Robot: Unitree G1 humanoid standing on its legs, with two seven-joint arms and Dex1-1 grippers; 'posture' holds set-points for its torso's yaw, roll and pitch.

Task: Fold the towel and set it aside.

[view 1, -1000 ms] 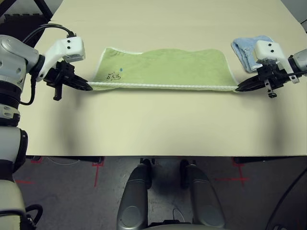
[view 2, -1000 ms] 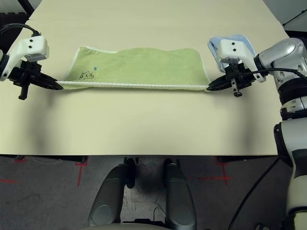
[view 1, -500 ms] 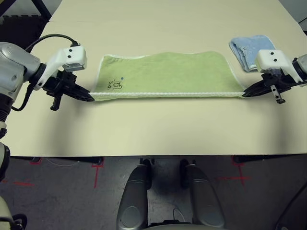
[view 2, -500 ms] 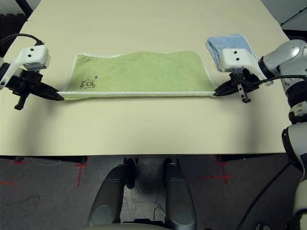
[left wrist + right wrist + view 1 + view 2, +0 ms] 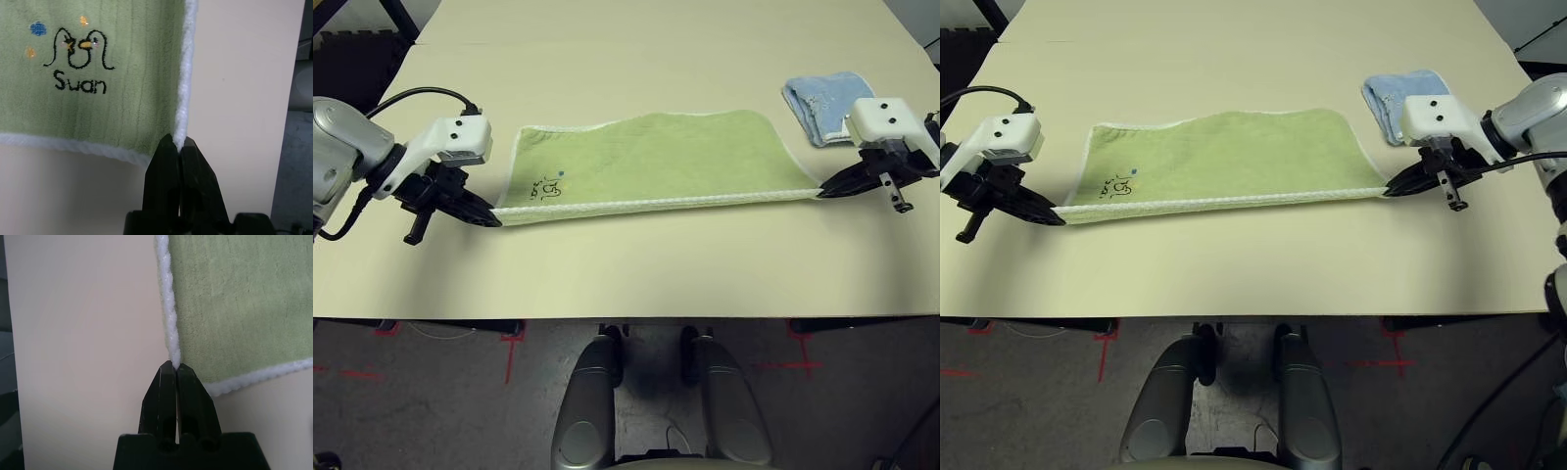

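Note:
The towel (image 5: 656, 162), light green with white edging and a small dark "Swan" doodle near its left end, stretches across the table (image 5: 626, 264). My left gripper (image 5: 492, 217) is shut on the towel's near left corner (image 5: 179, 139). At the right end my right gripper (image 5: 822, 192) is shut on the near right corner (image 5: 172, 358). The near edge runs taut between the two grippers, slightly lower on the left.
A smaller light blue folded towel (image 5: 822, 101) lies at the back right, just behind my right wrist. The table's front edge runs well below the stretched towel; bare tabletop lies behind and in front of it.
Both grippers have pulled the towel's near edge toward the table's front edge. The left one has come further, so the edge now slants. The light blue towel is more uncovered.

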